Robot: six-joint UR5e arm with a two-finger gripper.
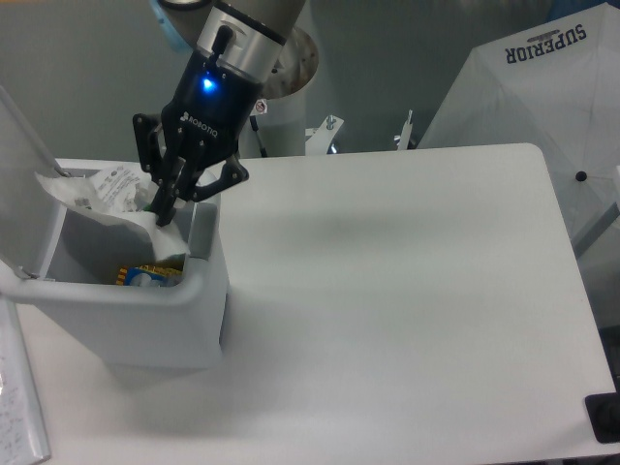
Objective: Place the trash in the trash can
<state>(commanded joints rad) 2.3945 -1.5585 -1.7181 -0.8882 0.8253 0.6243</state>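
Note:
My gripper (161,209) hangs tilted over the open trash can (199,291), a pale grey bin at the table's left. Its fingers are shut on the trash, a crumpled white plastic wrapper (111,199) that hangs above the bin's opening, spreading toward the back left wall. Inside the bin, at the bottom, lie a yellow packet and something bluish-white (145,275); I cannot tell what the latter is. The bin's lid (24,184) stands open at the left.
A white tabletop (407,291) stretches to the right of the bin. The robot's base column (281,87) stands behind the table. A white umbrella-like panel with "SUPERIOR" lettering (542,77) is at the upper right. A black object (605,417) sits at the lower right corner.

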